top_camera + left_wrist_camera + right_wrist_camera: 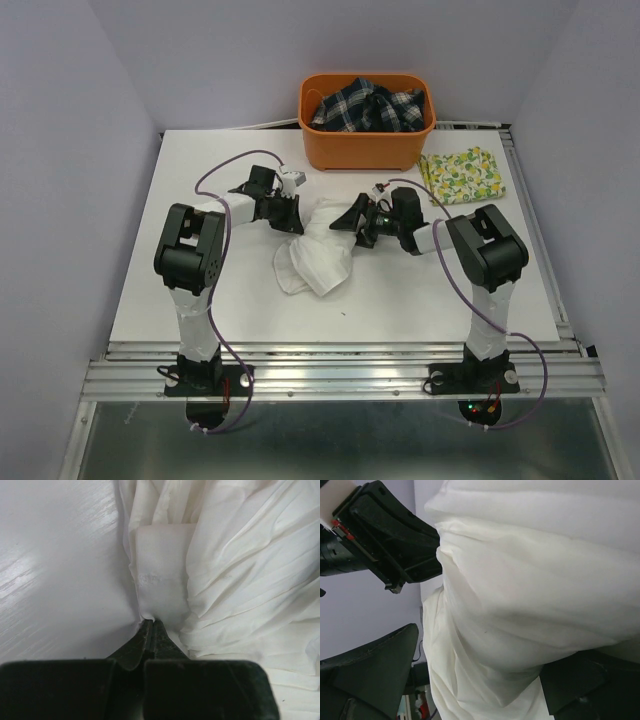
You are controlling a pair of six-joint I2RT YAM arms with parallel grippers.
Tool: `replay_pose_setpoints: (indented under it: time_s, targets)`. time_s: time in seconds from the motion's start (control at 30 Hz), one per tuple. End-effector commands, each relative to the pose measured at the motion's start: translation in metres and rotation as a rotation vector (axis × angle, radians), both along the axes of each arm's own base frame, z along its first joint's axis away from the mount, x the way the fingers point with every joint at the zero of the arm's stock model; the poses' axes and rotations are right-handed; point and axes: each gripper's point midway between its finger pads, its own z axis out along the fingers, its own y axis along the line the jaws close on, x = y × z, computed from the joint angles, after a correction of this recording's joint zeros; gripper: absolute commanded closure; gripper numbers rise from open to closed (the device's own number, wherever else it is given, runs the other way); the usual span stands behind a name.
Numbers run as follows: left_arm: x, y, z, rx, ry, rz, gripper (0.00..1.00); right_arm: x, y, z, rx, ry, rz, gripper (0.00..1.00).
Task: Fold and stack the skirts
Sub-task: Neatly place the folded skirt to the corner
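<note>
The plain white crinkly skirt [315, 258] lies bunched in the middle of the table. My left gripper [293, 216] is at its upper left edge and is shut on the waistband [162, 575], with the jaws pinched together at the cloth's edge [150, 624]. My right gripper [347, 221] is at the skirt's upper right edge. Its fingers [375, 667] stand wide apart and the white cloth [520, 595] hangs between them. The lemon print skirt [463, 175] lies folded flat at the back right, apart from both grippers.
An orange plastic basket [365, 150] holding dark plaid cloth [368, 108] stands at the back centre, just behind both grippers. The left arm's gripper body [390, 535] shows close by in the right wrist view. The table's right edge [535, 240] runs near the lemon skirt.
</note>
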Motion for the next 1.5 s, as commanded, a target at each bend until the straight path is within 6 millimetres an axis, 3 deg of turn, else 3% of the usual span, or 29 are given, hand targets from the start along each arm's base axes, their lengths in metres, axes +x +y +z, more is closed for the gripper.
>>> replay_pose_setpoints:
  time_s: [0.0,0.23,0.37,0.47,0.5,0.57,0.6,0.63,0.67,0.73,0.77,0.8,0.83,0.87,0.9,0.93,0.97,1.07,1.17,1.2,1.23,1.33,1.47]
  targets:
    - [-0.019,-0.003,-0.019,0.046,0.080,-0.029,1.00,-0.001,-0.023,-0.081,-0.212,0.053,-0.109,0.00]
    - [-0.018,-0.016,-0.027,0.055,0.090,-0.062,1.00,0.005,-0.023,-0.094,-0.245,-0.012,-0.110,0.03]
    - [-0.018,-0.023,-0.029,0.060,0.088,-0.080,1.00,0.005,-0.012,-0.097,-0.245,-0.029,-0.082,0.14]
    - [-0.018,-0.025,-0.030,0.064,0.087,-0.087,1.00,0.007,-0.008,-0.095,-0.231,-0.036,-0.071,0.32]
    - [-0.018,-0.026,-0.031,0.065,0.086,-0.087,1.00,0.006,-0.007,-0.094,-0.226,-0.040,-0.062,0.45]
    - [-0.017,-0.026,-0.031,0.067,0.084,-0.089,1.00,0.007,-0.006,-0.090,-0.224,-0.058,-0.049,0.60]
    - [-0.016,-0.026,-0.030,0.067,0.083,-0.090,1.00,0.008,-0.004,-0.081,-0.213,-0.076,-0.043,0.75]
    - [-0.015,-0.027,-0.027,0.064,0.075,-0.092,1.00,0.007,-0.003,-0.075,-0.204,-0.086,-0.032,0.80]
    - [-0.016,-0.027,-0.022,0.060,0.063,-0.101,1.00,0.007,-0.002,-0.059,-0.191,-0.116,-0.030,0.91]
    - [-0.015,-0.027,-0.014,0.052,0.042,-0.112,0.99,0.005,-0.002,-0.039,-0.173,-0.154,-0.020,0.99]
    - [-0.014,-0.027,-0.009,0.045,0.021,-0.122,0.89,0.006,-0.006,-0.029,-0.167,-0.174,-0.028,0.99]
    - [-0.014,-0.027,0.003,0.033,-0.015,-0.125,0.82,0.004,-0.015,-0.024,-0.167,-0.178,-0.041,0.99]
    - [-0.013,-0.027,0.009,0.027,-0.033,-0.125,0.76,0.007,-0.019,0.002,-0.146,-0.230,-0.054,0.99]
    - [-0.013,-0.025,0.016,0.018,-0.052,-0.122,0.65,0.012,-0.032,0.010,-0.148,-0.242,-0.083,0.99]
    - [-0.012,-0.024,0.031,0.003,-0.091,-0.125,0.61,0.012,-0.043,0.014,-0.150,-0.236,-0.102,0.99]
    - [-0.012,-0.024,0.037,-0.002,-0.105,-0.125,0.57,0.015,-0.051,0.030,-0.135,-0.260,-0.120,0.99]
    - [-0.011,-0.022,0.051,-0.011,-0.137,-0.121,0.54,0.023,-0.073,0.031,-0.148,-0.256,-0.167,0.99]
    - [-0.008,-0.020,0.068,-0.004,-0.180,-0.125,0.53,0.032,-0.111,0.035,-0.197,-0.264,-0.249,0.99]
    - [-0.006,-0.016,0.086,0.013,-0.205,-0.125,0.53,0.046,-0.163,0.038,-0.240,-0.252,-0.367,0.99]
    - [-0.005,-0.015,0.089,0.017,-0.209,-0.127,0.53,0.045,-0.164,0.039,-0.245,-0.258,-0.360,0.99]
    - [-0.004,-0.014,0.093,0.023,-0.222,-0.131,0.53,0.049,-0.178,0.042,-0.250,-0.259,-0.385,0.99]
    - [-0.004,-0.012,0.100,0.031,-0.240,-0.133,0.53,0.058,-0.197,0.062,-0.232,-0.295,-0.419,0.99]
    - [-0.008,-0.011,0.103,0.023,-0.239,-0.142,0.53,0.081,-0.239,0.098,-0.203,-0.340,-0.522,0.99]
